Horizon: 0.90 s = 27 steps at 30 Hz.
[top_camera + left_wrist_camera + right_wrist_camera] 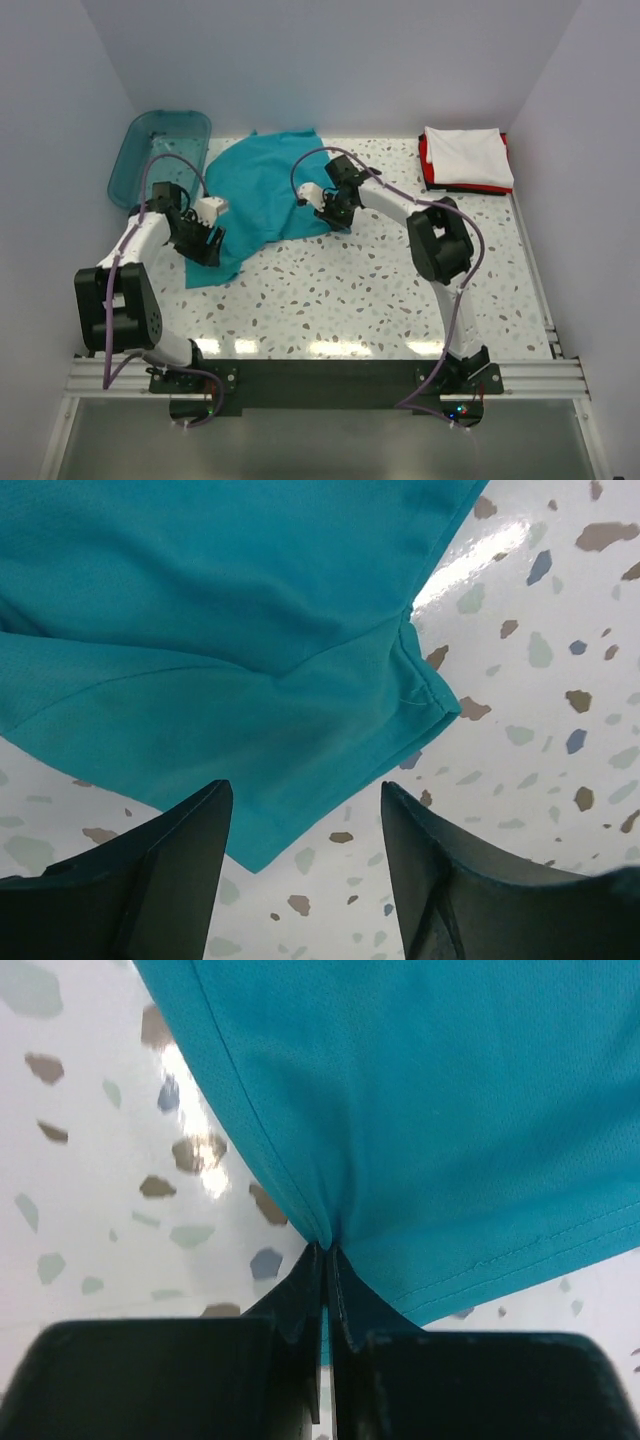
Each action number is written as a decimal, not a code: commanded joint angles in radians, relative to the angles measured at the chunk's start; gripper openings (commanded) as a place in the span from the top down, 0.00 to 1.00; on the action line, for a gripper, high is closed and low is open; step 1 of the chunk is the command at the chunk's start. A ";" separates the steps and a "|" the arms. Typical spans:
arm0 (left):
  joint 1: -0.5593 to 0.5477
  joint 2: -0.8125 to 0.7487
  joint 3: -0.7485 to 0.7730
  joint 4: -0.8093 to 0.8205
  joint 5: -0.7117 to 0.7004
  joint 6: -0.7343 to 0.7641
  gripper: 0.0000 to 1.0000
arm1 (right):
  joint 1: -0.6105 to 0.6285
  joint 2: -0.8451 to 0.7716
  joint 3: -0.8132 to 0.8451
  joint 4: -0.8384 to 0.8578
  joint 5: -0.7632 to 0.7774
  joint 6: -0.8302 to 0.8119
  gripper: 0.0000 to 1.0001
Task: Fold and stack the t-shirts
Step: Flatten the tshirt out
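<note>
The teal-blue t-shirt lies spread and rumpled on the speckled table, left of centre. My left gripper hovers at its near-left part, open, and a corner of the teal cloth reaches between the two dark fingers. Over at the shirt's right edge, my right gripper is shut on the hem, with the teal fabric pinched and bunched at the fingertips. A folded white t-shirt rests on a folded red t-shirt at the far right corner.
A translucent teal plastic bin stands at the far left, just behind the left arm. White walls close in the table on three sides. Bare speckled tabletop stretches between the arms.
</note>
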<state>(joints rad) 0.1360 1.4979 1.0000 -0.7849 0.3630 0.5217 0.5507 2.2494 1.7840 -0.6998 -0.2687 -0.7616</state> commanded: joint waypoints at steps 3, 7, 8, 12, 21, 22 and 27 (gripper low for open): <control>-0.016 0.054 -0.061 0.047 -0.055 0.136 0.42 | -0.069 -0.105 -0.164 -0.191 0.065 -0.080 1.00; -0.091 0.090 -0.151 0.067 -0.105 0.181 0.56 | -0.100 -0.232 -0.300 -0.224 0.071 -0.100 1.00; -0.107 0.096 -0.164 0.040 -0.116 0.190 0.63 | -0.106 -0.250 -0.340 -0.237 0.071 -0.104 1.00; -0.160 0.041 -0.213 -0.101 -0.070 0.332 0.76 | -0.144 -0.390 -0.429 -0.373 0.060 -0.131 1.00; -0.168 -0.042 0.068 -0.530 0.152 0.635 0.80 | -0.168 -0.605 -0.454 -0.733 -0.177 -0.248 0.72; -0.168 -0.025 0.110 -0.528 0.181 0.617 0.76 | -0.181 -0.581 -0.389 -0.721 -0.187 -0.226 0.65; -0.170 0.119 0.255 -0.234 0.218 0.260 0.55 | -0.216 -0.441 -0.236 -0.557 -0.109 -0.067 0.62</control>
<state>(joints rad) -0.0399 1.5478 1.2003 -1.1606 0.5137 0.9565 0.3511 1.7325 1.4761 -1.3025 -0.3878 -0.9119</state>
